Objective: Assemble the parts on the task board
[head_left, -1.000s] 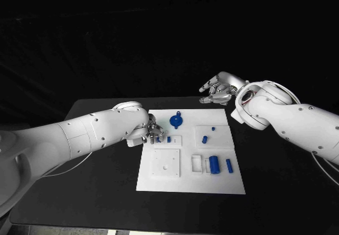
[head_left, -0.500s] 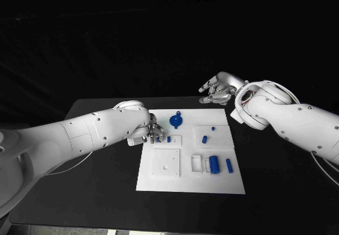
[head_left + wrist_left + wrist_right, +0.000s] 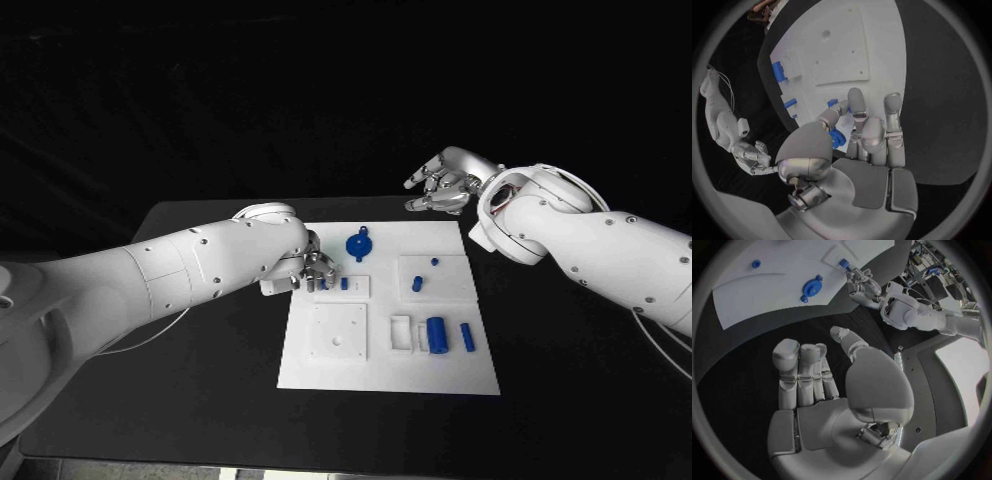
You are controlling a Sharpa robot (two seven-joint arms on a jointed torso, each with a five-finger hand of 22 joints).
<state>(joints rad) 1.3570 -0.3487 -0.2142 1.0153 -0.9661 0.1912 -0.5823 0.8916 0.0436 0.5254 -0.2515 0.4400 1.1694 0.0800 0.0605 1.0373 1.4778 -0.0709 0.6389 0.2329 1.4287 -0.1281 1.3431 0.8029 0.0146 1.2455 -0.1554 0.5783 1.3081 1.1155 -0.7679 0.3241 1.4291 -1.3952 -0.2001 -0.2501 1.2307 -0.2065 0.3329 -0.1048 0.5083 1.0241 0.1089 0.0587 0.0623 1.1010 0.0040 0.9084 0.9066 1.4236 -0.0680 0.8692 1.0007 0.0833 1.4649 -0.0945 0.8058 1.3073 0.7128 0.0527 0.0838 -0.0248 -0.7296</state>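
Note:
The white task board [image 3: 418, 375] lies mid-table. My left hand [image 3: 312, 270] hovers at the board's left edge, pinching a small blue part [image 3: 837, 138] between thumb and fingers; another blue part [image 3: 844, 262] shows by its fingertips in the right wrist view. On the board lie a round blue part with tabs [image 3: 361, 245], two small blue pegs [image 3: 418, 284], a thick blue cylinder [image 3: 437, 335] and a thin blue bar [image 3: 467, 337]. My right hand [image 3: 444, 183] hangs raised beyond the board's far right corner, fingers apart and empty [image 3: 817, 375].
A square white inset plate with a hole [image 3: 340, 333] sits in the board's near left part. Black table [image 3: 188, 400] surrounds the board on all sides. My left forearm [image 3: 173, 275] crosses the table's left side.

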